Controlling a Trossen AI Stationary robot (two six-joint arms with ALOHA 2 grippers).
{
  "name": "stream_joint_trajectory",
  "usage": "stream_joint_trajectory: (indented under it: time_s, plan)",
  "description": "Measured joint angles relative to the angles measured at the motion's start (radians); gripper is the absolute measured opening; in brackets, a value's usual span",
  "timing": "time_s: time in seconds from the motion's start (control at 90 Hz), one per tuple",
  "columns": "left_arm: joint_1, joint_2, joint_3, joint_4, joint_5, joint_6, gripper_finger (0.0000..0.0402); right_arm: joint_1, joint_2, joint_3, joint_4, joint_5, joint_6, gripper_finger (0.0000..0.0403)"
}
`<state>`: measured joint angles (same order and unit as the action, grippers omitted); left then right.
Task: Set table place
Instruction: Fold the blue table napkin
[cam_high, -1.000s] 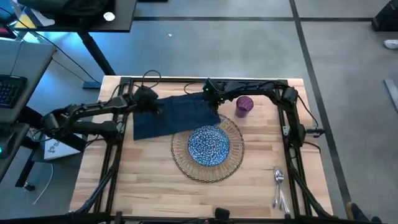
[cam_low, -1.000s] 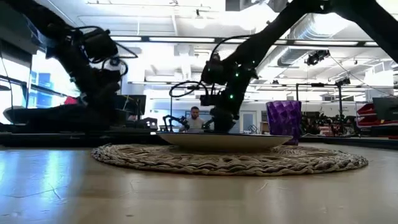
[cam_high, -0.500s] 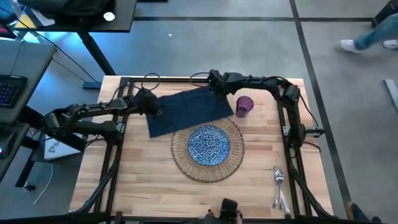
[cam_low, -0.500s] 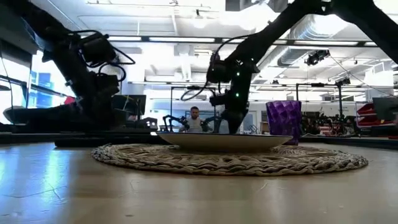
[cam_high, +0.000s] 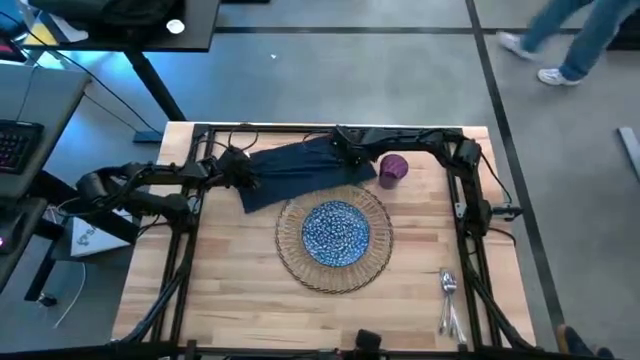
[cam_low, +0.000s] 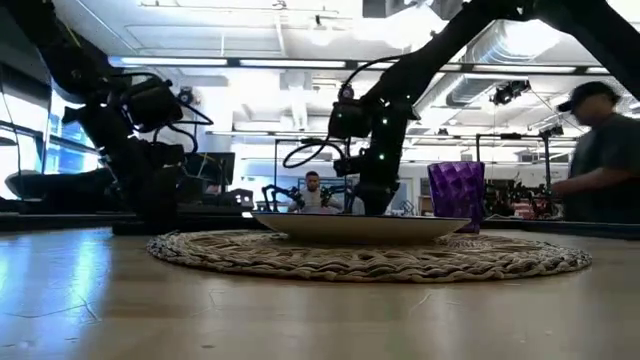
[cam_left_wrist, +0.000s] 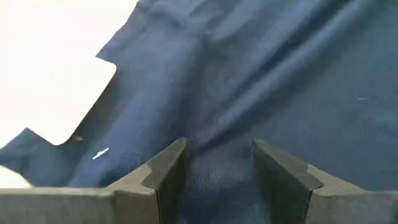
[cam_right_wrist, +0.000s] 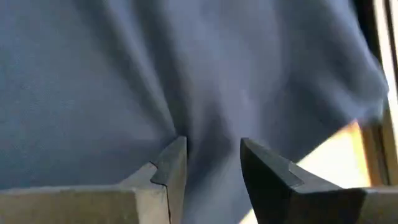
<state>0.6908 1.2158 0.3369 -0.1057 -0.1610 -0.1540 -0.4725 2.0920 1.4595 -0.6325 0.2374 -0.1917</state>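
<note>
Napkin (cam_high: 300, 172) edge under both arms

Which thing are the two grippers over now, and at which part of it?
Both are open over the napkin: the left gripper is over its left end, the right gripper over its far right edge, near the cup.

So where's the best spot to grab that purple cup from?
Probably across the purple cup at its upper wall, coming straight down from above. It stands upright with its mouth open, apart from the wicker mat, and the right gripper, close beside it, is busy with the napkin.
</note>
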Motion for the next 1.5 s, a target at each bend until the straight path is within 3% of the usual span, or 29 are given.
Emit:
stream_joint_trajectory:
  time_s: [0.111, 0.189, 0.378, 0.478, 0.7, 0.911, 1.078, 1.167, 1.267, 1.4, 1.5]
  plan:
    - [0.038, -0.029, 0.075, -0.075, -0.028, 0.081, 0.0163, 0.016, -0.017, 0.062, -0.019, -0.035, -0.003, 0.0119]
    - [0.047, -0.048, 0.117, -0.162, 0.007, 0.144, 0.0163, 0.033, -0.040, 0.105, -0.038, -0.050, -0.014, 0.0119]
    - [-0.005, -0.091, 0.147, -0.140, 0.276, 0.218, 0.0163, 0.067, -0.076, 0.157, -0.074, -0.116, -0.053, 0.0119]
    - [-0.095, -0.081, 0.127, -0.013, 0.360, 0.211, 0.0163, 0.085, -0.081, 0.144, -0.052, -0.189, -0.050, 0.0119]
    - [-0.276, 0.031, 0.001, 0.251, 0.233, 0.108, 0.0163, 0.118, -0.080, -0.033, 0.128, -0.211, 0.008, 0.0119]
    - [-0.330, 0.113, -0.021, 0.204, 0.166, 0.051, 0.0163, 0.139, -0.080, -0.117, 0.155, -0.283, 0.060, 0.0119]
    - [-0.365, 0.081, -0.014, 0.114, 0.227, 0.012, 0.0163, 0.167, -0.079, -0.107, 0.137, -0.369, 0.035, 0.0119]
    - [-0.374, 0.009, 0.010, -0.036, 0.219, 0.008, 0.0163, 0.177, -0.079, -0.087, 0.141, -0.342, 0.027, 0.0119]
    - [-0.374, -0.084, 0.023, -0.158, 0.110, 0.009, 0.0163, 0.174, -0.080, -0.083, 0.178, -0.248, 0.018, 0.0119]
    - [-0.374, -0.184, 0.004, -0.076, -0.070, -0.001, 0.0163, 0.157, -0.065, -0.083, 0.245, -0.100, 0.000, 0.0119]
    - [-0.374, -0.201, -0.047, 0.066, -0.079, -0.015, 0.0163, 0.133, -0.031, -0.083, 0.266, -0.073, 0.000, 0.0119]
